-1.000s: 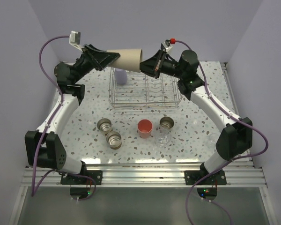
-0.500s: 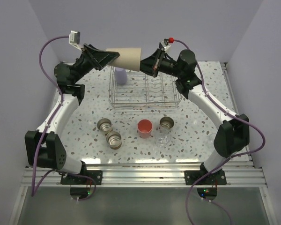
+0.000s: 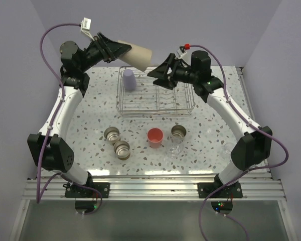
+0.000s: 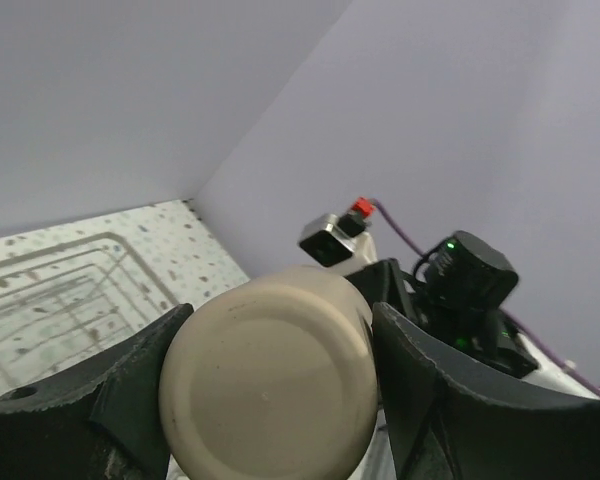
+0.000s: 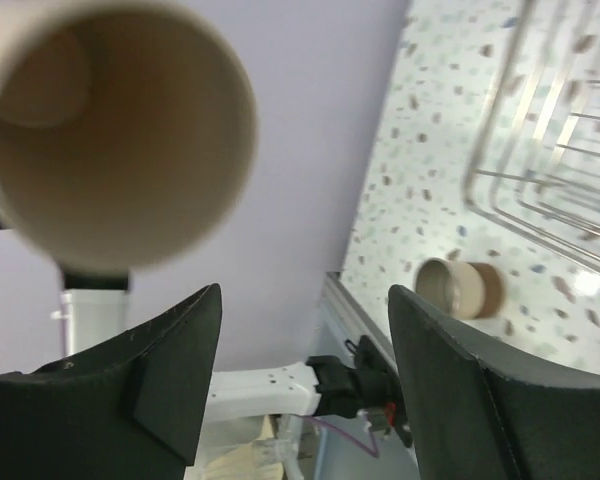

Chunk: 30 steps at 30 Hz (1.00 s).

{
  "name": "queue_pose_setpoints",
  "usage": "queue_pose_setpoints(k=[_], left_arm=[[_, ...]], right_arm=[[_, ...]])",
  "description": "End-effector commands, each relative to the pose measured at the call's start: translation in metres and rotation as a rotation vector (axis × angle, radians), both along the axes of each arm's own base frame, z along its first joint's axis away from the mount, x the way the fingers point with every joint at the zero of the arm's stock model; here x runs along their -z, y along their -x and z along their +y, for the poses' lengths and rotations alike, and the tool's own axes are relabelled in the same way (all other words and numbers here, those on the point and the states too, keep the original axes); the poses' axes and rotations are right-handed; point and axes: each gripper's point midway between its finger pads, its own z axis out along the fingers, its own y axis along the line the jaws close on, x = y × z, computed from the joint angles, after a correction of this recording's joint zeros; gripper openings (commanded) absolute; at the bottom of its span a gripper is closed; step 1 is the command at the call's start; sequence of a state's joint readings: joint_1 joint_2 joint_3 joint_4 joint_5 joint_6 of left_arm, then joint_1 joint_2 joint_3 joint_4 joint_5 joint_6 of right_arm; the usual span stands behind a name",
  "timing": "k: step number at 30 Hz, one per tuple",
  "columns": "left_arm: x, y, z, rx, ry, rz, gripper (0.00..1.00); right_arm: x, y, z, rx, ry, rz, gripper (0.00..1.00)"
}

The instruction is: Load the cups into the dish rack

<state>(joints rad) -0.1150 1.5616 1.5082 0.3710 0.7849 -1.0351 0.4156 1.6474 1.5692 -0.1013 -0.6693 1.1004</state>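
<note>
Since half a second back: tan cup (image 3: 139, 54) has gone toward 12 o'clock with the left arm (image 3: 65, 108). The right jaws, then closed on its rim, have let go and now sit at its 4 o'clock.

Surface and room: table (image 3: 90, 105) is white with dark speckle, with an aluminium rail (image 3: 155, 188) along the near edge. Walls are pale lilac on three sides.

Left jaws: clenched on the tan cup at its closed end. The left wrist view shows the round base filling the gap, a black finger (image 4: 130, 400) pressed to each side. The cup hangs tilted in the air, mouth aimed toward 4 o'clock, above the far-left corner of the dish rack (image 3: 155, 114) and not touching it.

Right jaws: spread wide, grasping nothing. The right wrist view looks straight into the cup's mouth at 10 o'clock of the frame, beyond the two fingers (image 5: 170, 370) and not between them.

Dish rack sits at 12 o'clock on the table. Lavender cup (image 3: 129, 79) stands mouth-down in its far-left corner. On the bare table near of the rack:
- metal cup 1 (image 3: 112, 134) and metal cup 2 (image 3: 122, 149), just beside each other, at 8 o'clock
- red cup (image 3: 155, 136) at 6 o'clock
- metal cup 3 (image 3: 179, 132) at 5 o'clock, with the clear cup (image 3: 175, 147) just near of it

Writing: white tag (image 3: 85, 23) on the left arm's purple cable (image 3: 42, 55) — any print is too small to read.
</note>
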Motion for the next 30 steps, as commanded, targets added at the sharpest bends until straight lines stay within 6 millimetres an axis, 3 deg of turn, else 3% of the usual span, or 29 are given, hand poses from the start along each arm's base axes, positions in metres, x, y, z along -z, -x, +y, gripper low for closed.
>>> queue_pose_setpoints(k=[1,2,3,4,5,6,7,9,10,13,18,26,30], left_arm=[[0.034,-0.036,0.023,-0.192,-0.236,0.072,0.0],[0.041,-0.042,0.028,-0.22,-0.269,0.088,0.0],[0.038,-0.047,0.032,-0.25,-0.321,0.055,0.0],[0.061,-0.057,0.035,-0.294,-0.379,0.126,0.0],[0.056,-0.061,0.035,-0.329,-0.424,0.105,0.0],[0.066,-0.066,0.036,-0.354,-0.513,0.082,0.0],[0.093,-0.072,0.033,-0.359,-0.592,0.144,0.0],[0.104,-0.078,0.022,-0.422,-0.71,0.126,0.0],[0.128,-0.084,0.016,-0.433,-0.765,0.17,0.0],[0.157,-0.09,0.011,-0.47,-0.85,0.211,0.0],[0.199,-0.091,0.007,-0.538,-0.937,0.263,0.0],[0.24,-0.102,0.004,-0.594,-0.965,0.289,0.0],[0.255,-0.109,0.006,-0.614,-0.978,0.278,0.0]], right_arm=[[0.009,0.015,-0.037,0.05,0.169,-0.029,0.71],[0.008,0.018,-0.044,0.063,0.184,-0.033,0.71],[0.019,0.021,-0.052,0.076,0.235,-0.017,0.72],[0.022,0.022,-0.06,0.092,0.261,-0.016,0.72],[0.026,0.024,-0.067,0.104,0.292,-0.017,0.72],[0.033,0.031,-0.077,0.112,0.35,-0.019,0.72],[0.037,0.034,-0.085,0.125,0.378,-0.017,0.72],[0.048,0.045,-0.098,0.133,0.446,-0.009,0.72],[0.054,0.052,-0.108,0.14,0.477,-0.002,0.72],[0.061,0.067,-0.121,0.148,0.532,0.001,0.72],[0.07,0.085,-0.132,0.137,0.585,0.0,0.68],[0.072,0.096,-0.139,0.133,0.613,-0.01,0.69],[0.071,0.1,-0.141,0.128,0.629,-0.017,0.75]])
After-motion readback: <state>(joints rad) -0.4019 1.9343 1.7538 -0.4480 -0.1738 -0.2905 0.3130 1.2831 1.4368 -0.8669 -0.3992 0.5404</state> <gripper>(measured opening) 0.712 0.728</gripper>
